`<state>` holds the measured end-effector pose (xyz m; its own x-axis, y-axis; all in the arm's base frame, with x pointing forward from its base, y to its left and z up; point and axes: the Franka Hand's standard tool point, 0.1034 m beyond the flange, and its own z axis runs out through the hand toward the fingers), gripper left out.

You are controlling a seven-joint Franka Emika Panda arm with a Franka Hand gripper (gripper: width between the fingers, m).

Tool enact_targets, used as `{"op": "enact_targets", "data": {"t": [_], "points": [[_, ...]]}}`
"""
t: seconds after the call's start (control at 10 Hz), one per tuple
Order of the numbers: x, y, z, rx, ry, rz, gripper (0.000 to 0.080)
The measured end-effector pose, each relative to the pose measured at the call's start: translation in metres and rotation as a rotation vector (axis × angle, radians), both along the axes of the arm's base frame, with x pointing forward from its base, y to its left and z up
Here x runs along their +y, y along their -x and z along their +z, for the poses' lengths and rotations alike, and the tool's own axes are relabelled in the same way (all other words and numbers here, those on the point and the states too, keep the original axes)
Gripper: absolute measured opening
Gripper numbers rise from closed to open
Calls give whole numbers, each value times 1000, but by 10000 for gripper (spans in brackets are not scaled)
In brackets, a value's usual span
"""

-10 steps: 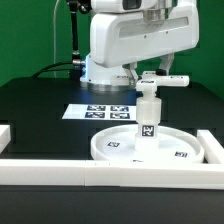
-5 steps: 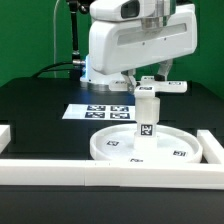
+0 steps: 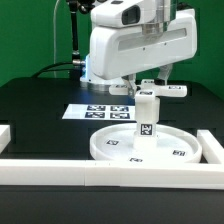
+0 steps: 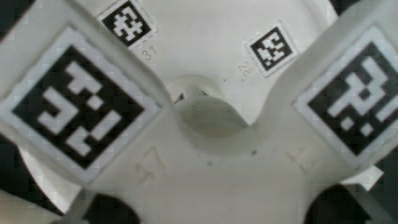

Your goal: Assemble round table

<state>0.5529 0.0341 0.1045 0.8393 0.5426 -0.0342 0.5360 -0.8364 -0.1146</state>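
The white rimmed disc (image 3: 115,146) lies flat on the black table, tags on its face. The short tagged leg (image 3: 147,118) stands upright at its middle. The cross-shaped foot (image 3: 168,89) sits level on top of the leg. My gripper (image 3: 153,82) reaches down from above and is shut on the foot. In the wrist view the foot (image 4: 214,150) fills the picture, with two large tags on its arms and a round boss at its centre. Dark fingertips (image 4: 107,205) show at either side of the foot's near arm, with the gripper (image 4: 217,205) closed around it.
The marker board (image 3: 100,112) lies flat behind the disc. Long white border walls run along the front (image 3: 100,170), with ends at the exterior view's right (image 3: 210,148) and left (image 3: 5,133). The arm's base and cables stand at the back.
My gripper has come down a little with the foot, bringing the foot's arm lower over the leg top.
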Motion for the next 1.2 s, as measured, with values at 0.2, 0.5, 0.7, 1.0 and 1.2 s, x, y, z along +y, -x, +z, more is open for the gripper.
{"op": "enact_targets", "data": {"t": [0.2, 0.5, 0.7, 1.0, 1.2], "points": [[0, 0, 0, -1, -1, 1, 449], [0, 0, 0, -1, -1, 1, 449], [0, 0, 0, 0, -1, -10, 449], [0, -1, 0, -1, 2, -71, 449], [0, -1, 0, 6, 1, -332, 449]]}}
